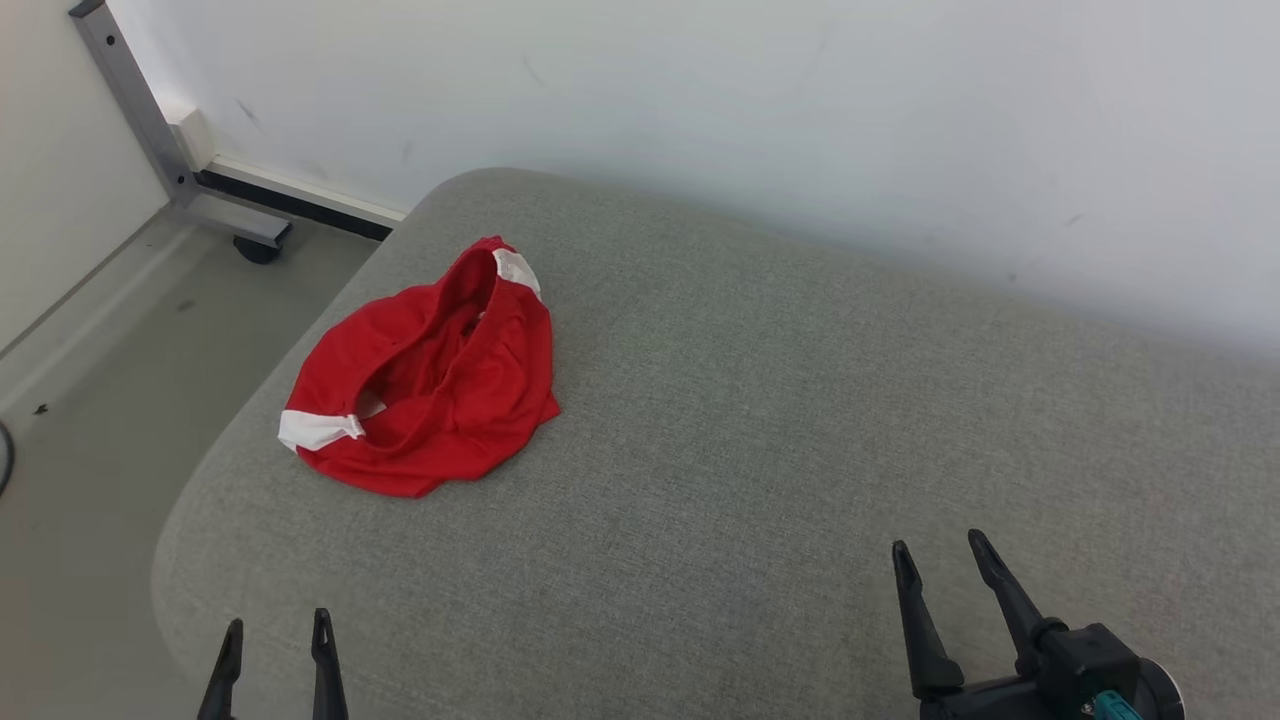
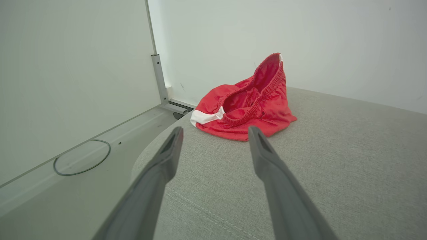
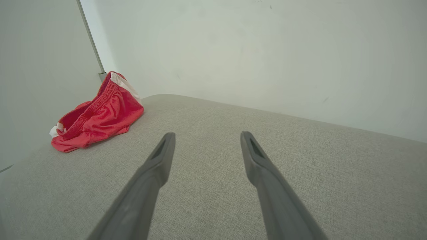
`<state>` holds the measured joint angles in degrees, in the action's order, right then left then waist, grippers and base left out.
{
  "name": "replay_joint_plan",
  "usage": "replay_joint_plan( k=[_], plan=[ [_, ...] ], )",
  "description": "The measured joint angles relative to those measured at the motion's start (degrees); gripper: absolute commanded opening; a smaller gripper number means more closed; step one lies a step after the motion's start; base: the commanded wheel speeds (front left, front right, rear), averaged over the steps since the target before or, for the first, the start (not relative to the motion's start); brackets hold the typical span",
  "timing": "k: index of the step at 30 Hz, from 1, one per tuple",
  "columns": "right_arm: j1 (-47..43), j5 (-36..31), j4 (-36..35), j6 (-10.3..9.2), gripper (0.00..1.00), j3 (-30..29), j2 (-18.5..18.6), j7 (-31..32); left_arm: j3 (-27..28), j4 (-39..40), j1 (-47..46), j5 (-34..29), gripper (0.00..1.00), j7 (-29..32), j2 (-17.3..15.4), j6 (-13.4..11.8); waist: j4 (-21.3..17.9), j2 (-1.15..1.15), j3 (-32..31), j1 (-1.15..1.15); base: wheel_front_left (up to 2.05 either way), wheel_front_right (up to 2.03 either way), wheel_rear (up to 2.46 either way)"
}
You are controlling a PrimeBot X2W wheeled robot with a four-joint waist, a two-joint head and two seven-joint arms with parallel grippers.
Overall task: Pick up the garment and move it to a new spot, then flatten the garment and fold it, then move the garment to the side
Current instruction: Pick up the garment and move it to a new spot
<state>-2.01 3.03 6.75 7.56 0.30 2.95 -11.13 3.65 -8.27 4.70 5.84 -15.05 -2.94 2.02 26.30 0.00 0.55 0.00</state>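
The garment (image 1: pixel 430 375) is a pair of red shorts with white trim, lying crumpled in a heap near the left end of the grey cushion (image 1: pixel 760 420). Its elastic waistband stands up and gapes open. In the left wrist view the garment (image 2: pixel 247 103) lies just beyond my left gripper (image 2: pixel 216 131), whose fingers are spread with nothing between them. My left gripper (image 1: pixel 277 628) sits at the lower left of the head view, short of the cloth. My right gripper (image 1: pixel 937 551) is open and empty at the lower right, far from the garment (image 3: pixel 96 116).
The cushion's rounded left edge drops to a pale floor (image 1: pixel 90 420). A metal frame leg with a dark caster (image 1: pixel 255 245) stands at the back left. A white wall (image 1: pixel 800 130) runs close behind the cushion. A thin cable loop (image 2: pixel 81 158) lies on the floor.
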Motion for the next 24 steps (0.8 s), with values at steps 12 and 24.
replay_joint_plan(
  k=[12, 24],
  plan=[
    [1.5, -1.3, -1.8, -0.01, 1.0, 0.2, 0.0, 1.0, -0.2, -10.7, -14.9, 0.9, 1.0, 0.0, -1.4, 2.7, -2.3, 0.0, 2.6, 0.0, 0.0, 0.0, 0.0],
    [5.8, -4.4, -7.9, 0.0, 1.0, 3.6, 1.9, 5.2, 3.8, -35.9, -44.2, 13.1, 1.0, 11.4, -6.6, 5.1, -7.7, 0.01, 10.0, 0.01, 0.0, 0.0, 0.0]
  ],
)
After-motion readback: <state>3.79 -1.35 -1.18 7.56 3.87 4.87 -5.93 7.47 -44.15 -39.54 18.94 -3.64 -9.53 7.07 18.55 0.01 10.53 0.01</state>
